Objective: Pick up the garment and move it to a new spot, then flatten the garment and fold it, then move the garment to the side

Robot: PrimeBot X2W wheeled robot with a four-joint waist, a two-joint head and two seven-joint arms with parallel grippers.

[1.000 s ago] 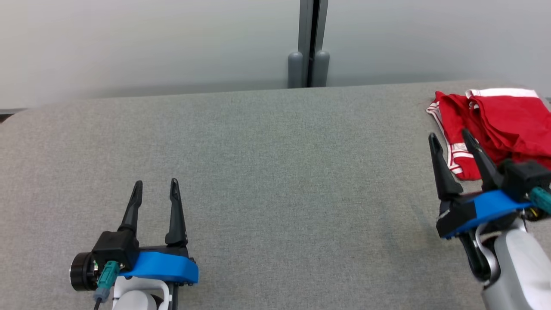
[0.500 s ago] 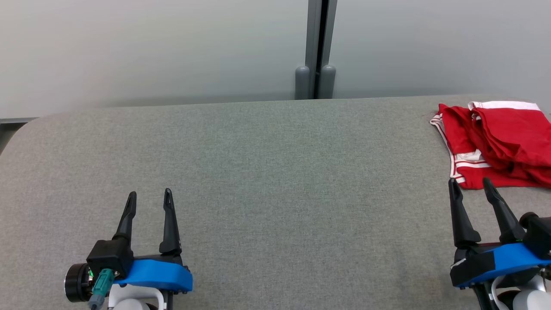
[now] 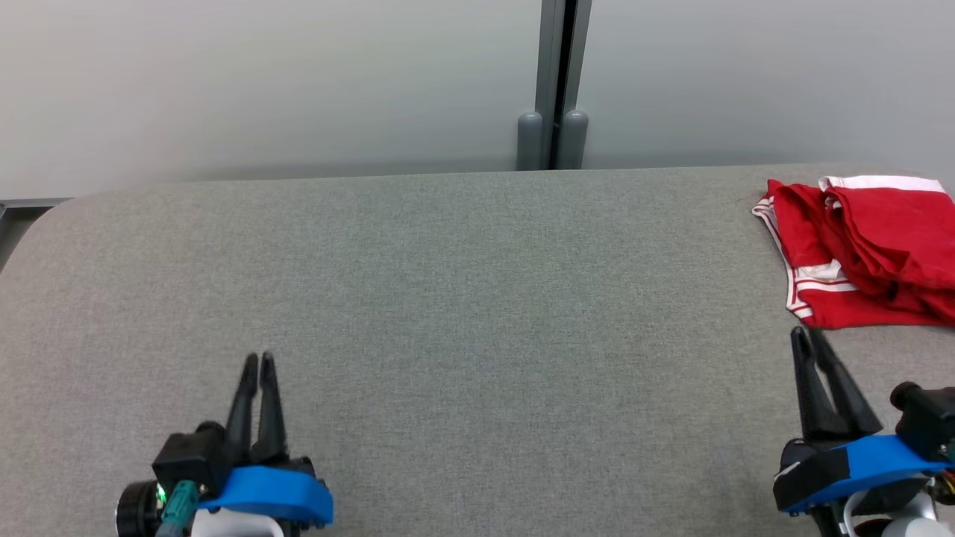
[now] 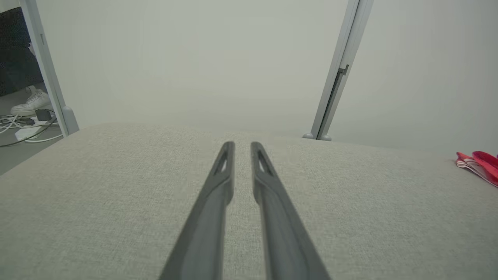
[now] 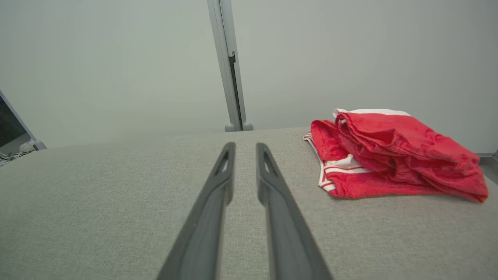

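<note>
Garment, a crumpled red bundle with white trim, lay at the far right of the grey padded surface, just ahead and slightly right of the right gripper, its longer extent crosswise to those fingers. Both that gripper and the left gripper had fingers drawn nearly together, empty. With the left gripper well apart from the cloth, the right arm was judged nearer.

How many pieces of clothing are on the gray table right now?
1. A red garment with white trim lies bunched at the table's far right, just ahead of the right gripper. Its folds could hide a second piece.
</note>
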